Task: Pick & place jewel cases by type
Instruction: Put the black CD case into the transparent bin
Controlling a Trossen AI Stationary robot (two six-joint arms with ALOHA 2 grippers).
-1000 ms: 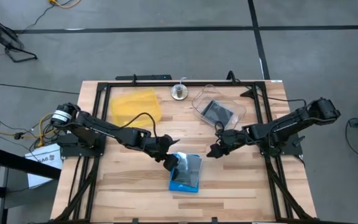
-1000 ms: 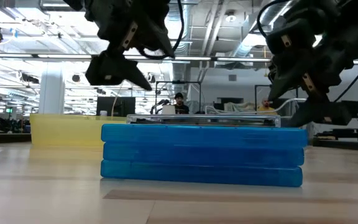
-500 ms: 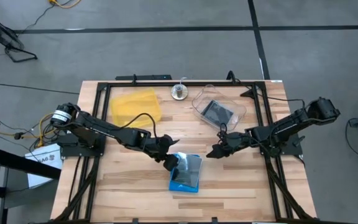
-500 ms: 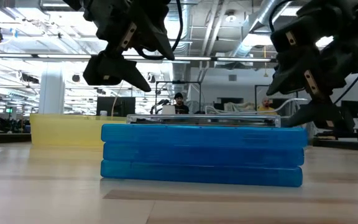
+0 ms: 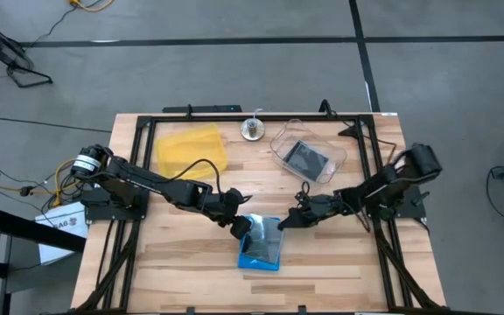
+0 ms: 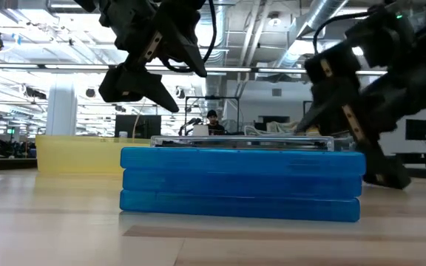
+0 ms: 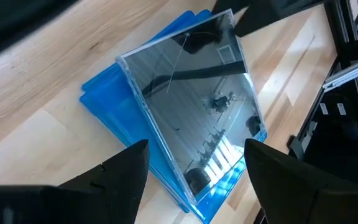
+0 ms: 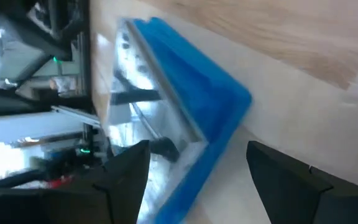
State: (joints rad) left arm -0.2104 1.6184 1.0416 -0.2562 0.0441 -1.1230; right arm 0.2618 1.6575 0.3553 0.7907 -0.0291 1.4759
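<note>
A stack of jewel cases (image 5: 262,247) rests flat on the table near its middle: three blue ones (image 6: 242,185) with a clear, black-inside case (image 7: 191,106) on top. My left gripper (image 5: 237,229) hangs open just above the stack's left side (image 6: 135,85), its fingers wide apart over the clear case (image 7: 196,146). My right gripper (image 5: 285,220) stands open and low by the stack's far right corner (image 6: 372,159), facing the stack's edge (image 8: 197,87). I cannot see it touching the stack.
At the far left lies a yellow tray (image 5: 191,149). A clear tub (image 5: 280,144) at the far right holds one black-inside case (image 5: 306,157). A small metal object (image 5: 252,130) stands between them. Black frame rails (image 5: 370,175) run along the table's sides.
My right gripper has come down and moved toward the table's left, from just right of the stack to its far right corner, tipping as it went; it stays open. The stack has not moved.
</note>
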